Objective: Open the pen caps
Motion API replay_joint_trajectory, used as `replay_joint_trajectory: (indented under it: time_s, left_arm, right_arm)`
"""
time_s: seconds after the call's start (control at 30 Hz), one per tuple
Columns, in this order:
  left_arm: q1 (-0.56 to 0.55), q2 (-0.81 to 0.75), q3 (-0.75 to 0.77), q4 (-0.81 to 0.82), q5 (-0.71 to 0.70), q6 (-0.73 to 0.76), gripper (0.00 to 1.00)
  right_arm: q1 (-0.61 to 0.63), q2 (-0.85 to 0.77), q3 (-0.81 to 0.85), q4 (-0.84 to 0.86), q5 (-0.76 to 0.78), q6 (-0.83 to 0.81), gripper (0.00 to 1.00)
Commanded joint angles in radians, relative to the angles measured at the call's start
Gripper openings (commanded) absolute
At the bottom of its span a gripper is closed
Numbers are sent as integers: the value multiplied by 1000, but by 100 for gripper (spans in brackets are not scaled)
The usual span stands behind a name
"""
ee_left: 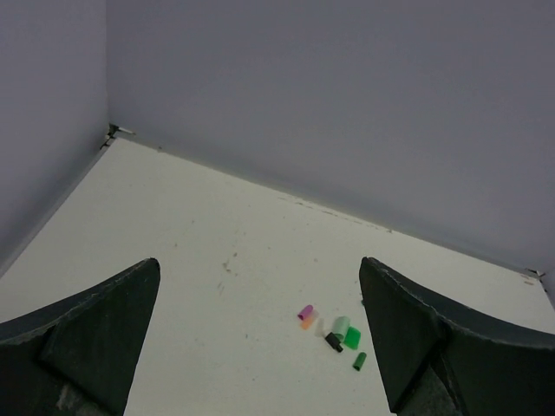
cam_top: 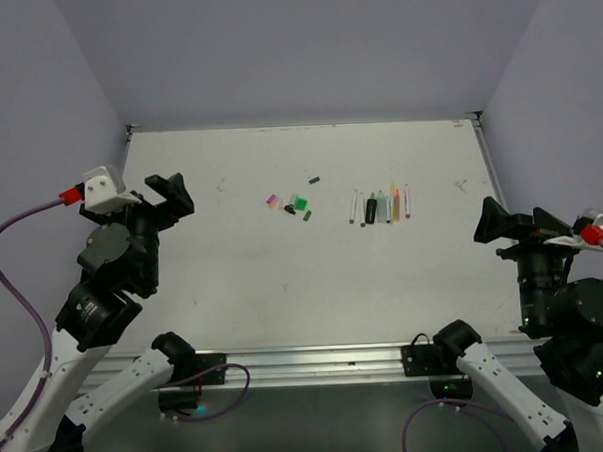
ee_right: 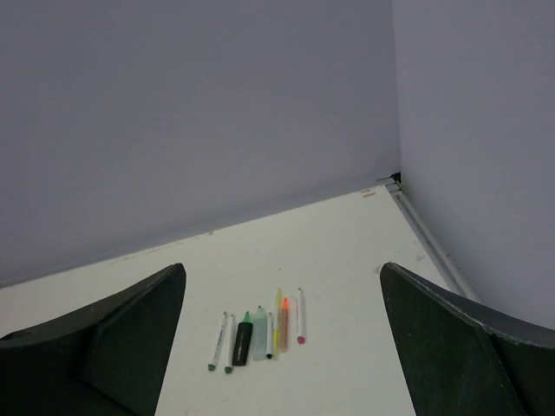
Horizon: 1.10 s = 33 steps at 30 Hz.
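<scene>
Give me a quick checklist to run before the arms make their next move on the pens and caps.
1. Left tool open and empty: ok.
2. Right tool open and empty: ok.
3. Row of slim white, black, yellow and orange pens clear of both tools: ok.
4. Small pink, green and dark plastic caps lying loose, apart from the pens: ok.
5. Every pen uncapped: cannot tell, too small.

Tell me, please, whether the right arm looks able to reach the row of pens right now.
Probably yes: the right end effector is open and empty, and only bare table lies between it and the pens.
</scene>
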Motion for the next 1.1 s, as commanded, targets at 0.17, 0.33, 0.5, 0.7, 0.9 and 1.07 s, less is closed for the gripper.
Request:
replay_joint_trajectory:
  time_s: [0.17,0.33,0.5,0.7,0.9,1.07]
  left_arm:
    - [0,-100,-113,-17,-110,34,100]
    - [-2,-177,-199,26,-173,50,100]
    - [-2,-225,-260,109,-185,77,100]
    - [-2,-203,-277,97,-187,85,100]
    - [1,-199,-277,95,-178,91,100]
    - [3,-199,-285,95,-170,94,100]
  right_arm:
    - [-4,-87,-114,0,67,-103,98]
    - [-3,-115,-155,36,72,-113,98]
    - [-3,-107,-171,59,73,-132,99]
    - [-3,-73,-172,71,59,-132,99]
    - [-3,-50,-172,73,53,-127,99]
    - [-3,-46,-171,71,53,-124,99]
